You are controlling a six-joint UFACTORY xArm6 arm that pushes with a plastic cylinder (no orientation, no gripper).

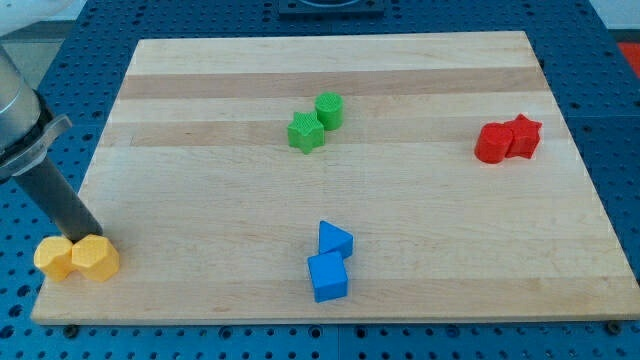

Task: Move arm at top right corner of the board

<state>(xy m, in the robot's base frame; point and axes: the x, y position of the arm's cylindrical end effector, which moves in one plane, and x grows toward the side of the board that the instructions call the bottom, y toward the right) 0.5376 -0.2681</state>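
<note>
My tip (pixel 85 237) low at view's left, touching two yellow blocks (pixel 77 258). Tool is bare rod — holds nothing. Target corner (pixel 520 40) of desk far off, clear. I'd sweep above green pair (pixel 316 122), skirting red pair (pixel 508 140).

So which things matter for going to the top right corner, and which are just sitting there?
For the job:
my tip
wooden board

Just lying about:
two yellow blocks
green star
green cylinder
red cylinder
red star
blue triangle
blue cube

wooden board on a blue pegboard bench

a pale wooden board (pixel 400 70) lay on a blue perforated surface (pixel 30 335) showing around it; even light, soft shadows.
</note>
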